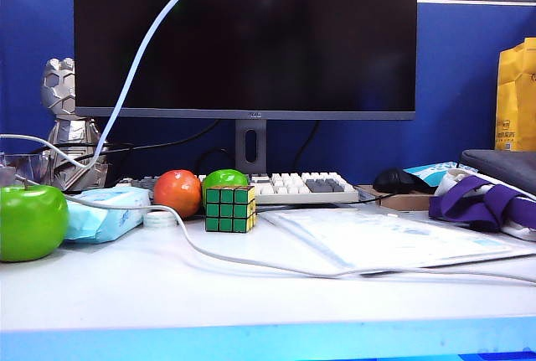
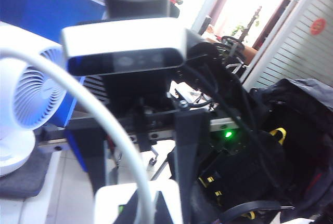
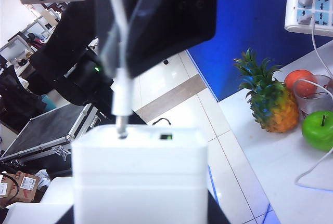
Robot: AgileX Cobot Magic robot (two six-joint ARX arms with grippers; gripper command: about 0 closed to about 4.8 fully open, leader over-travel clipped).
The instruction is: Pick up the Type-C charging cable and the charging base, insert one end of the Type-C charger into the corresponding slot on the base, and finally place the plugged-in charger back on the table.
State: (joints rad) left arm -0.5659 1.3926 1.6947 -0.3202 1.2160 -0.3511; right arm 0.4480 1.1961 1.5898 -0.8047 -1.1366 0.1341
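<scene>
Neither gripper shows in the exterior view; both are held up above the table (image 1: 251,311). The Type-C charging cable (image 1: 134,68) rises from the desktop out of the top of that view. In the left wrist view my left gripper (image 2: 148,209) is shut on the white cable (image 2: 88,96), just in front of the charging base (image 2: 112,203). In the right wrist view my right gripper (image 3: 139,220) is shut on the white charging base (image 3: 139,177). The cable's plug (image 3: 120,96) stands on end with its metal tip at a slot in the base's face; how deep it sits I cannot tell.
On the table stand a green apple (image 1: 32,220), a pale blue tissue pack (image 1: 105,214), a red apple (image 1: 177,192), a Rubik's cube (image 1: 230,208), a keyboard (image 1: 293,187), a monitor (image 1: 244,34) and papers (image 1: 377,239). A purple bag (image 1: 486,202) lies at the right.
</scene>
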